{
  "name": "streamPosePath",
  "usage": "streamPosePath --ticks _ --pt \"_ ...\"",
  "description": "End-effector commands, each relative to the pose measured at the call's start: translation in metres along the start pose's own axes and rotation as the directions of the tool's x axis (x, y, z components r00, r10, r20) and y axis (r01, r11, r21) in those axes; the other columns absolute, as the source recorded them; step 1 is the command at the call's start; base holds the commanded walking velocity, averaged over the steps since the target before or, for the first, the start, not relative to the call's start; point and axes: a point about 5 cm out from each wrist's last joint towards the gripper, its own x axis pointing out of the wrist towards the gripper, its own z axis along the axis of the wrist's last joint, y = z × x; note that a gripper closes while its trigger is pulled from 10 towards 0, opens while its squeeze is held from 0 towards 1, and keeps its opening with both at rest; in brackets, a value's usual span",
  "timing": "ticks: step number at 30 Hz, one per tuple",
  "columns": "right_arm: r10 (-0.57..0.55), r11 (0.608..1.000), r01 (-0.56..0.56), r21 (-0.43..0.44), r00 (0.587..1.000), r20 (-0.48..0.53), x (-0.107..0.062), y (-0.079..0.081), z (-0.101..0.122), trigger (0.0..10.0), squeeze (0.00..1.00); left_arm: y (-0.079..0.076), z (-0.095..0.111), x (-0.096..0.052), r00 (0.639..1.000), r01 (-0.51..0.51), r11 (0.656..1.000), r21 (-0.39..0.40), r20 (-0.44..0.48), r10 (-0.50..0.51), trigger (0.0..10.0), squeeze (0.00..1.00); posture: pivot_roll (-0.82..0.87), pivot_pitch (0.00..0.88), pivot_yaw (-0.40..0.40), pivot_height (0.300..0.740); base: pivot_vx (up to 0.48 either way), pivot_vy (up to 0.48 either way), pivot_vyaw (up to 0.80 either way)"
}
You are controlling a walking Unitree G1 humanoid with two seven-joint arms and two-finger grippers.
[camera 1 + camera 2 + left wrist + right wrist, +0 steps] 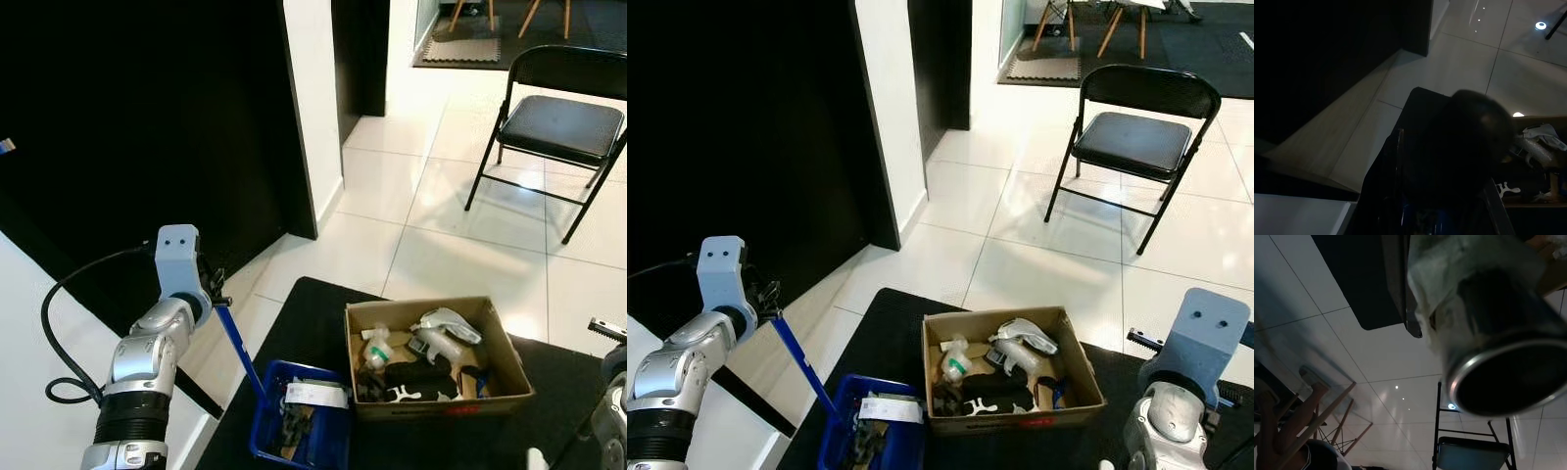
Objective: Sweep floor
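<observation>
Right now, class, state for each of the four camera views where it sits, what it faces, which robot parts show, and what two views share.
Left eye view: on the head, looking down at a cardboard box, blue bin and folding chair; left arm shows.
Right eye view: same scene; both arms show.
Left wrist view: dark, facing the white tile floor and the box.
Right wrist view: faces a shiny can close up.
Shared: the chair appears in both eye views and the right wrist view.

An open cardboard box (pixel 438 359) full of mixed clutter sits on a black table (pixel 313 323), with a blue bin (pixel 299 411) just beside it on the left. Farther off to the right, a black folding chair (pixel 558 127) stands on white floor tiles (pixel 372 245).
</observation>
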Motion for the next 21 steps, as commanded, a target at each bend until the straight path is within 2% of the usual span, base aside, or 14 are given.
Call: streamPosePath --ticks 1,7,10,11,12,17,20,21 --pt "-0.003 1.0 0.003 0.005 1.0 0.009 -0.001 -0.001 0.0 10.0 0.0 0.005 0.005 -0.002 1.0 -0.002 1.0 -0.002 0.019 0.002 10.0 0.0 -0.09 0.087 0.093 0.74 0.0 0.0 0.0" --pt "0.0 1.0 0.0 0.007 1.0 0.01 -0.001 0.0 0.0 10.0 0.0 0.005 0.006 -0.002 1.0 -0.009 1.0 -0.004 0.018 0.009 10.0 0.0 -0.09 0.088 0.097 0.74 0.0 0.0 0.0" --pt "0.02 1.0 -0.02 0.018 1.0 0.019 -0.001 0.003 0.001 10.0 0.0 0.014 0.009 -0.002 0.999 -0.044 0.999 -0.001 0.017 0.044 10.0 0.0 -0.09 0.089 0.098 0.74 0.0 0.0 0.0" --pt "0.029 0.999 -0.029 0.021 0.999 0.023 -0.002 0.005 0.001 10.0 0.0 0.02 0.012 -0.003 0.998 -0.067 0.998 0.003 0.021 0.067 10.0 0.0 -0.09 0.089 0.098 0.74 0.0 0.0 0.0" --pt "0.029 0.999 -0.029 0.021 0.999 0.023 -0.002 0.005 0.001 10.0 0.0 0.02 0.012 -0.003 0.998 -0.067 0.998 0.003 0.021 0.067 10.0 0.0 -0.09 0.089 0.098 0.74 0.0 0.0 0.0" --pt "0.054 0.998 -0.055 0.03 0.998 0.029 -0.003 0.01 0.002 10.0 0.0 0.055 0.025 -0.008 0.979 -0.2 0.98 0.024 0.047 0.198 10.0 0.0 -0.08 0.089 0.096 0.74 0.0 0.0 0.0" --pt "0.057 0.998 -0.058 0.031 0.998 0.028 -0.003 0.011 0.002 10.0 0.0 0.062 0.026 -0.01 0.973 -0.226 0.974 0.031 0.047 0.224 10.0 0.0 -0.08 0.089 0.096 0.74 0.0 0.0 0.0" --pt "0.062 0.998 -0.063 0.032 0.998 0.027 -0.003 0.013 0.001 10.0 0.0 0.068 0.026 -0.012 0.967 -0.251 0.967 0.041 0.047 0.249 10.0 0.0 -0.07 0.09 0.095 0.74 0.0 0.0 0.0"
